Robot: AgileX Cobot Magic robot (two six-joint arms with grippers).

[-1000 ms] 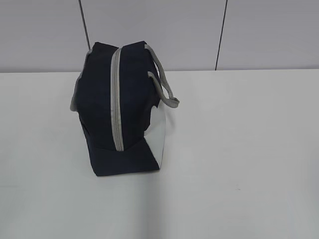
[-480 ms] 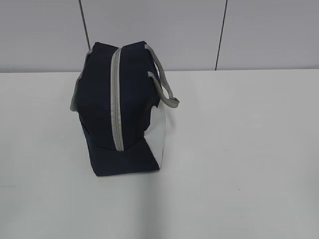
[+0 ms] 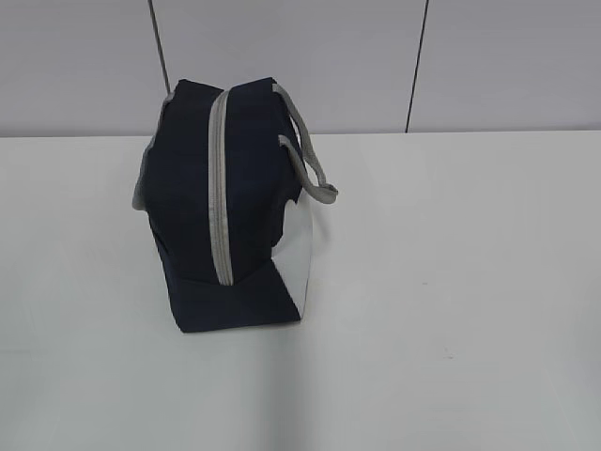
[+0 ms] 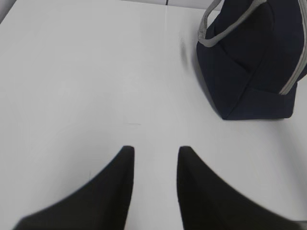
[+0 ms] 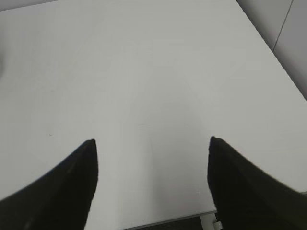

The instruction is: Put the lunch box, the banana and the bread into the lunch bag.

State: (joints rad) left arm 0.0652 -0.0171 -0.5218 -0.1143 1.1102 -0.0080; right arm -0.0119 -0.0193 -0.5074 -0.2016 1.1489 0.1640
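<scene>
The navy-blue lunch bag (image 3: 225,207) stands on the white table (image 3: 451,282), left of centre, its grey zipper shut along the top and its grey handles hanging to the right. It also shows in the left wrist view (image 4: 254,62) at the upper right. The lunch box, the banana and the bread are out of view. My left gripper (image 4: 154,151) hangs open and empty over bare table, well short of the bag. My right gripper (image 5: 152,143) is wide open and empty over bare table near the front edge. Neither gripper shows in the exterior view.
A grey panelled wall (image 3: 376,56) stands behind the table. The table's right edge (image 5: 268,48) and front edge (image 5: 168,221) show in the right wrist view.
</scene>
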